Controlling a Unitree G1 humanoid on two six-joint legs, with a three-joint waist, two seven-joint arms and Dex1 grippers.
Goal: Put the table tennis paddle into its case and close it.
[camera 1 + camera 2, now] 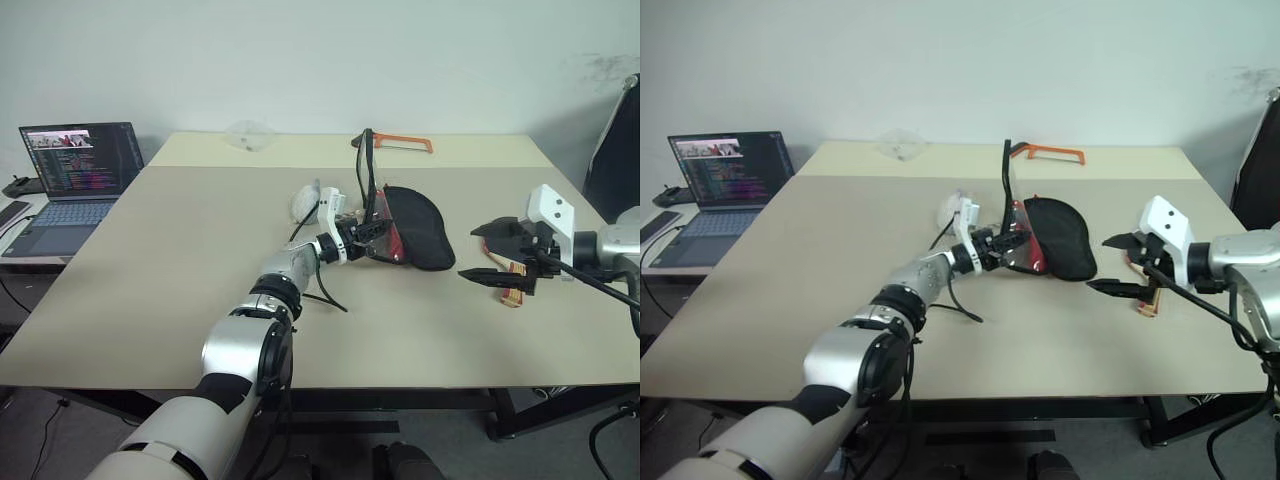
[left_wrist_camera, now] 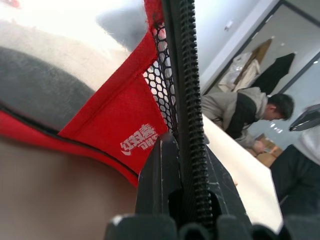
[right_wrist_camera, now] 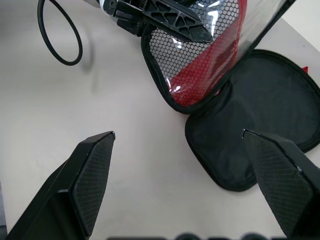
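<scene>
The case lies open at the table's middle, its black half [image 1: 425, 232] flat on the surface. The clear flap with red panel and mesh [image 3: 205, 65] stands lifted beside it. My left gripper [image 1: 372, 230] is shut on the flap's black zip edge [image 2: 187, 75], which runs up between its fingers. To the right, my right gripper [image 1: 472, 253] hovers open, aimed at the case with nothing between its fingers [image 3: 92, 170]. Of the table tennis paddle, just the tan, orange-striped handle [image 1: 512, 290] shows, lying on the table under the right hand; the blade is hidden.
An orange-handled hacksaw [image 1: 405, 143] lies at the table's far edge behind the case. A whitish patch of light shows left of the case, and a black cable [image 1: 325, 290] loops beside my left arm. An open laptop [image 1: 75, 170] stands on a side table at left. A person [image 2: 245, 115] bends forward beyond the table.
</scene>
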